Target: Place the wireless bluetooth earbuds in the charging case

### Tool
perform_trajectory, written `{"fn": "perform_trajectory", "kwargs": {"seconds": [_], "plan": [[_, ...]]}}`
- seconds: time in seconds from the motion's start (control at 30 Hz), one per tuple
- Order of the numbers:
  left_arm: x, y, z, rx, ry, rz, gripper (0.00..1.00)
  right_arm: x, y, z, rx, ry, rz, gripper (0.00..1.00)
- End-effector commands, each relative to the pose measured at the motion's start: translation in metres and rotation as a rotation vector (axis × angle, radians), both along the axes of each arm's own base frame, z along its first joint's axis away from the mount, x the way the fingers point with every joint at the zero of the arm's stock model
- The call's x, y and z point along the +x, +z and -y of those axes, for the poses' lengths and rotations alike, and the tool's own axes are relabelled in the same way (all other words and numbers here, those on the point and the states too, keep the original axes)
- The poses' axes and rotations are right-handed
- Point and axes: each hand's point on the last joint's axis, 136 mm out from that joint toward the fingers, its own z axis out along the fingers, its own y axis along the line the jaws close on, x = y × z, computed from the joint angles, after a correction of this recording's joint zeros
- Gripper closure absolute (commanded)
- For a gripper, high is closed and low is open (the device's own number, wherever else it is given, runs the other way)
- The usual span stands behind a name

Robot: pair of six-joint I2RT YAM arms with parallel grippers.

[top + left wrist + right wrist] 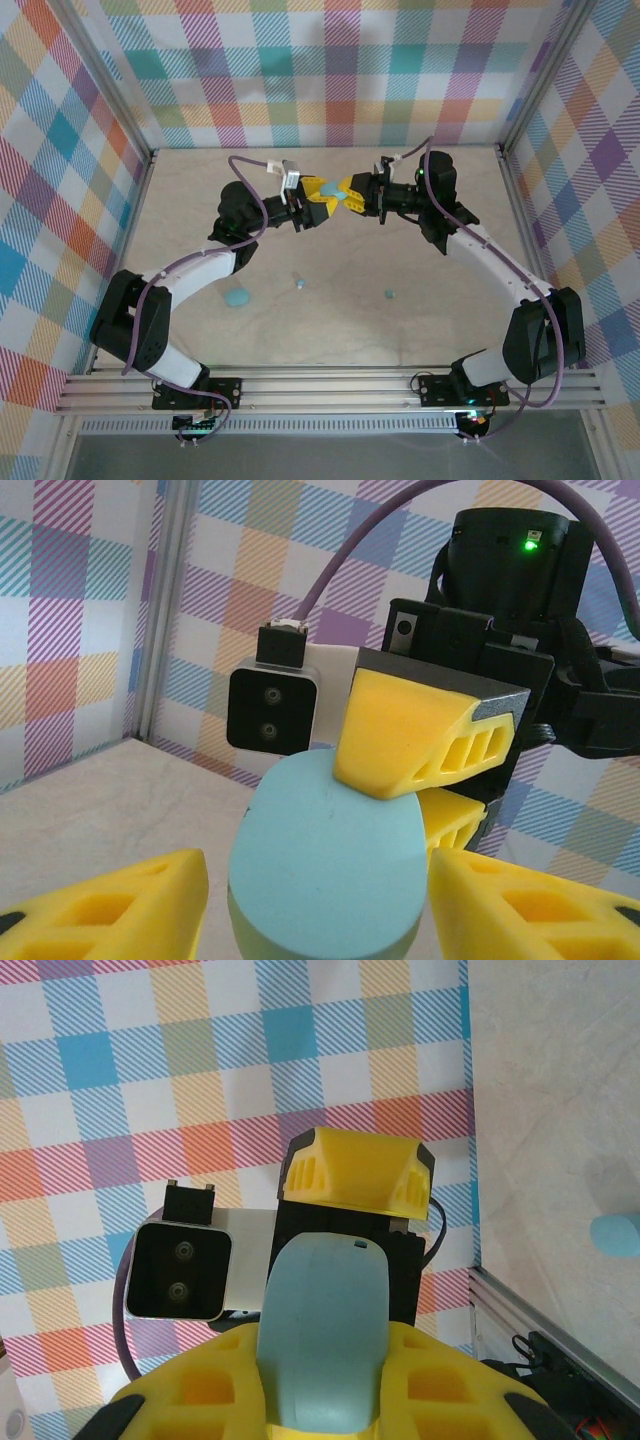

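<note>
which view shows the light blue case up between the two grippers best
The left wrist view: the case sits large and central, its broad face toward the camera, with the right gripper pinching its upper edge. The right wrist view shows its narrow side, the lower part hidden in the grip. In the top view it is a small blue patch.

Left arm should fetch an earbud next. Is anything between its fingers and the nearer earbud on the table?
Nothing lies on the table toward that earbud, but the charging case held by the right gripper sits between the left gripper's fingers.
</note>
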Motion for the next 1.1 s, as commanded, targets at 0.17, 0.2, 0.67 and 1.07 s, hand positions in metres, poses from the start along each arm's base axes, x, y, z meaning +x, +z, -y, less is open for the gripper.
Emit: {"fn": "perform_trajectory", "kwargs": {"seconds": [0.17, 0.2, 0.67, 1.07], "plan": [[-0.0073, 0.0072, -0.0018, -0.031, 0.002, 0.033, 0.35, -0.0002, 0.0204, -0.0019, 0.04, 0.001, 0.054, 0.89], [-0.0073, 0.0072, -0.0026, -0.035, 0.004, 0.035, 0.36, -0.0008, 0.0214, -0.0018, 0.041, 0.002, 0.055, 0.89], [-0.0101, 0.0109, -0.0007, -0.065, -0.034, 0.03, 0.51, -0.0041, 0.017, -0.0013, 0.044, 0.009, 0.04, 0.9], [-0.0093, 0.0104, 0.0006, -0.07, -0.035, 0.022, 0.47, -0.0066, 0.0208, -0.0004, 0.052, 0.012, 0.044, 0.9]]}}
